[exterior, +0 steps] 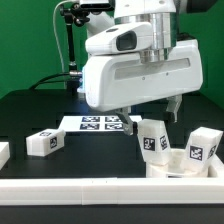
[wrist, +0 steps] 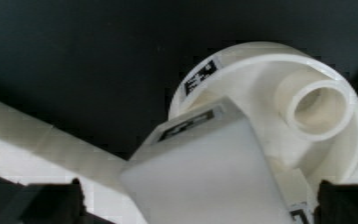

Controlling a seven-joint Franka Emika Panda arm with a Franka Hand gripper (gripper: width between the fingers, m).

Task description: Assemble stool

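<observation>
**White arm hangs open-jawed over the stool parts**

The arm (exterior: 135,70), cased in smooth white shells, fills the middle of the exterior view above the black table (exterior: 30,112). Its wrist points straight down. The gripper (exterior: 152,112) hangs just above a leg with its two fingers spread wide apart.

A long white rail (exterior: 90,188) runs along the table's front edge.

There is one seat (exterior: 185,168), a thick round disc of glossy white plastic at the exterior view's right, just behind the rail. The wrist view shows a round socket (wrist: 318,110) in it.

There are three short, blocky white legs, each with black-and-white square tags. The middle leg (exterior: 152,137) stands upright at the seat under the gripper. The right leg (exterior: 203,147) is beside it at the seat. The loose leg (exterior: 42,142) sits alone, well apart to the exterior view's left.

One thin, flat marker board (exterior: 95,123) lies behind them.
</observation>
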